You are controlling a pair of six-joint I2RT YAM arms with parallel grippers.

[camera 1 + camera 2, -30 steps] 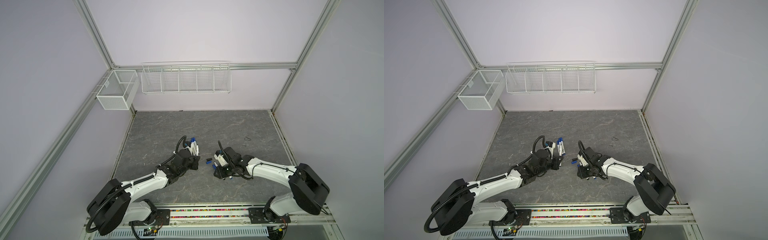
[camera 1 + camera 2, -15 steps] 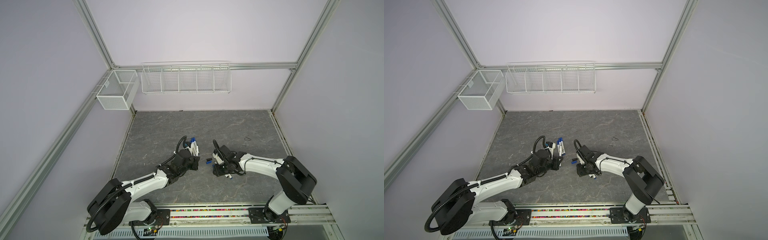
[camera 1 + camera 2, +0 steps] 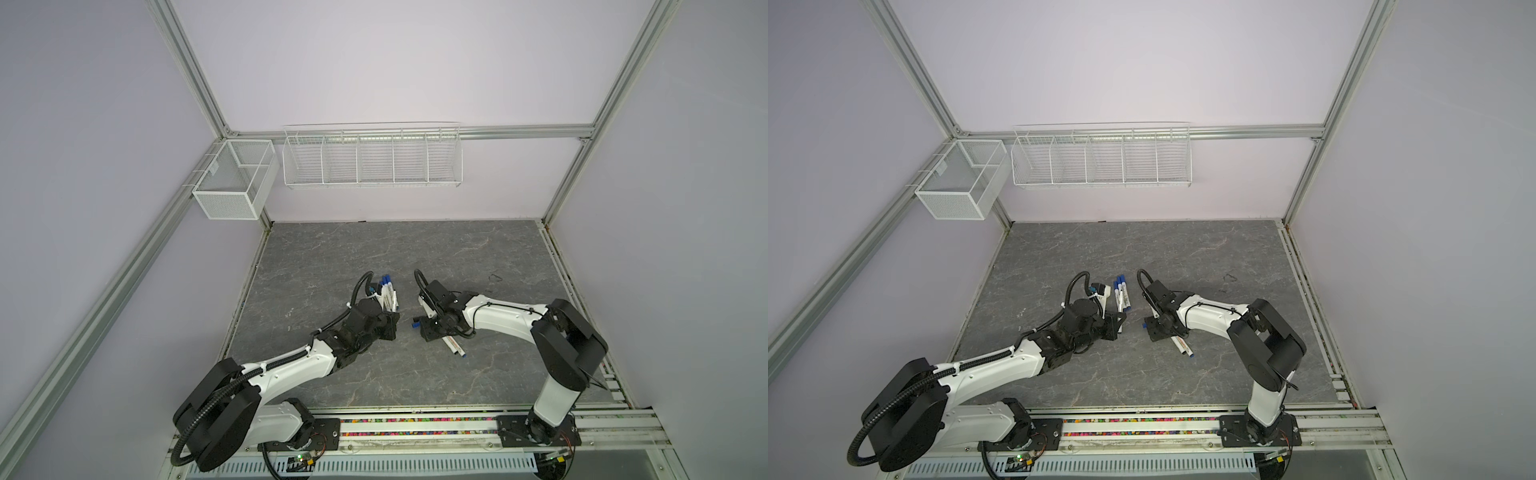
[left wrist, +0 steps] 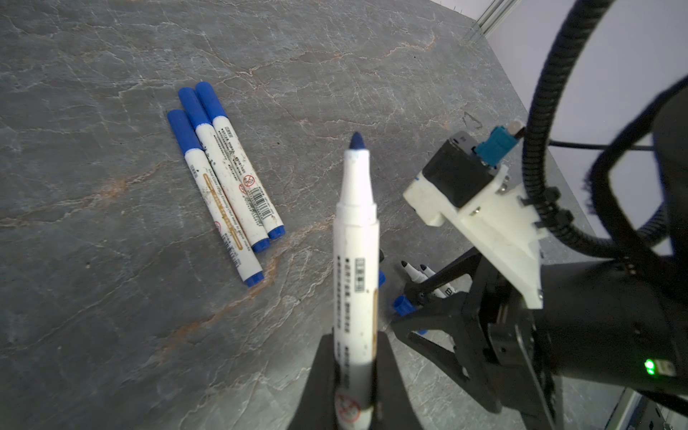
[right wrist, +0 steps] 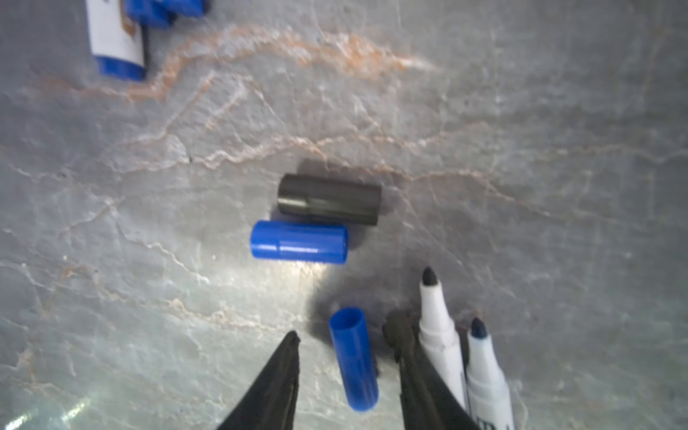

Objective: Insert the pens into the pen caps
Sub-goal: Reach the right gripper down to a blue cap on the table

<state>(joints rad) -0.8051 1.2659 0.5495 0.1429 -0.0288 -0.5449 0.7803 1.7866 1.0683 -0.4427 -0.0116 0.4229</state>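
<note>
Left fingers [image 4: 321,376] clamp uncapped pen [image 4: 355,260]; right fingers [image 5: 277,387] parted astride blue cap [image 5: 353,359]; three pens [image 4: 223,175] capped.

On the grey stone-look tabletop [image 3: 415,257], veined in rust and white: three capped blue markers [image 4: 223,178], flat, side by side and touching, caps all one way. Well apart from those, a black cap [image 5: 329,199] and a blue cap [image 5: 299,242], parallel and just beside each other (touching or not, cannot tell). Near these, a second blue cap [image 5: 353,359], open end toward them. Beside it, a black-tipped marker [image 5: 437,327] and a blue-tipped marker [image 5: 484,372], both uncapped, lying together.
</note>
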